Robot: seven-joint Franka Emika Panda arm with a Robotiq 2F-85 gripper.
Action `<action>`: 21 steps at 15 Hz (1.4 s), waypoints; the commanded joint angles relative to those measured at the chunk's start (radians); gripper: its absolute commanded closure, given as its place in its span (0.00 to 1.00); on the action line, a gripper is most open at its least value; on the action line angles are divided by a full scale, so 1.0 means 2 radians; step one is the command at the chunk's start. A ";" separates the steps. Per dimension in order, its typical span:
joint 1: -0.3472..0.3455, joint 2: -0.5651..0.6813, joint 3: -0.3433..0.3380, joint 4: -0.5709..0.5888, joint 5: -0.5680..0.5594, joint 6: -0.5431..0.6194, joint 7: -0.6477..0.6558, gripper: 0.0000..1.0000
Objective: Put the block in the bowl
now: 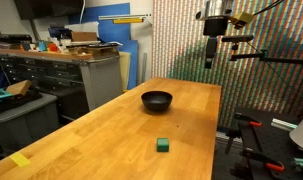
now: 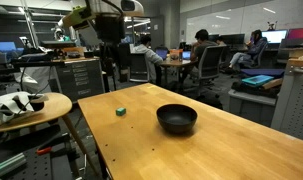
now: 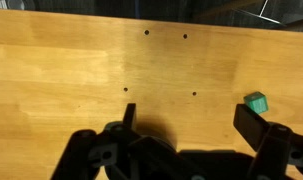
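- Wrist view: the fingers [image 3: 129, 116] are spread wide with nothing between them. The gripper [image 3: 191, 122] hangs over the bare wooden table [image 3: 71, 70].
- The block [image 3: 255, 102] is a small green cube lying on the wood just past the tip of the finger on the picture's right, outside the gap. Its sides look equal, so it has no long axis. One table edge runs along the top of the picture.
- In an exterior view the gripper [image 1: 211, 60] is high above the far end of the table [image 1: 101, 130], well clear of everything. The bowl [image 1: 157, 100] is black, glossy and shallow, and sits toward the far end. The block [image 1: 164, 145] lies apart from it, nearer the camera, with open wood all round.
- In an exterior view the gripper [image 2: 115, 78] hangs above and in front of the block [image 2: 120, 111], which sits near the far corner. The bowl [image 2: 177, 118] is near mid-table, well apart from the block. The block is too small here to tell which way its sides face.
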 commanded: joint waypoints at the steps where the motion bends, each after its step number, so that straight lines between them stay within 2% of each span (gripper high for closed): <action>1: -0.002 0.000 0.002 0.001 0.001 -0.001 -0.001 0.00; 3: -0.002 0.000 0.002 0.003 0.001 -0.001 -0.001 0.00; 7: -0.004 0.033 0.024 0.015 0.015 0.006 0.081 0.00; 11: 0.001 0.086 0.065 0.036 0.034 0.021 0.205 0.00; 13: 0.000 0.123 0.094 0.053 0.029 0.035 0.288 0.00; 15: -0.018 0.161 0.135 0.073 0.022 0.049 0.367 0.00; 16: -0.014 0.181 0.143 0.085 0.016 0.050 0.406 0.00; 17: -0.023 0.201 0.160 0.097 0.009 0.054 0.445 0.00; 19: -0.011 0.244 0.169 0.124 -0.005 0.056 0.523 0.00; 20: 0.018 0.265 0.149 0.139 -0.013 0.053 0.558 0.00; 21: 0.028 0.286 0.146 0.153 -0.015 0.054 0.585 0.00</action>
